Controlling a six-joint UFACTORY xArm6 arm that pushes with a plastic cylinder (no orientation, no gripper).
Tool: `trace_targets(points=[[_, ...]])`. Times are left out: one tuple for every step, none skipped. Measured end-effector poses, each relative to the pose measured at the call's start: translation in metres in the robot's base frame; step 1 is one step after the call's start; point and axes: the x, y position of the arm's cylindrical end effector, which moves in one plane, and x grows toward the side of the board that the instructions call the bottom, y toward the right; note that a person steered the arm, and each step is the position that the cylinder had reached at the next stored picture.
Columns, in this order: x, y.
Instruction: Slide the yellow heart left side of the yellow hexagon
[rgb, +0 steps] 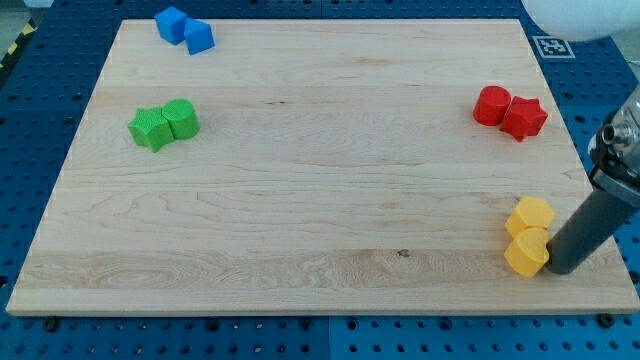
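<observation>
Two yellow blocks touch each other near the board's bottom right corner. The upper one looks like the yellow hexagon. The lower one looks like the yellow heart; it lies just below the hexagon, close to the board's bottom edge. My rod comes down from the view's right edge, and my tip sits right against the heart's right side, at the board's right edge.
Two red blocks sit together at the right, above the yellow pair. Two green blocks sit together at the left. Two blue blocks sit at the top left. The wooden board lies on a blue pegboard.
</observation>
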Motion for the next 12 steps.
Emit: trace_targets(points=[[-0.005, 0.000], [0.020, 0.001], [0.039, -0.003], [0.039, -0.018], [0.039, -0.029], [0.039, -0.021], [0.038, -0.011], [0.035, -0.012], [0.034, -0.019], [0.032, -0.019], [0.024, -0.019], [0.010, -0.021]])
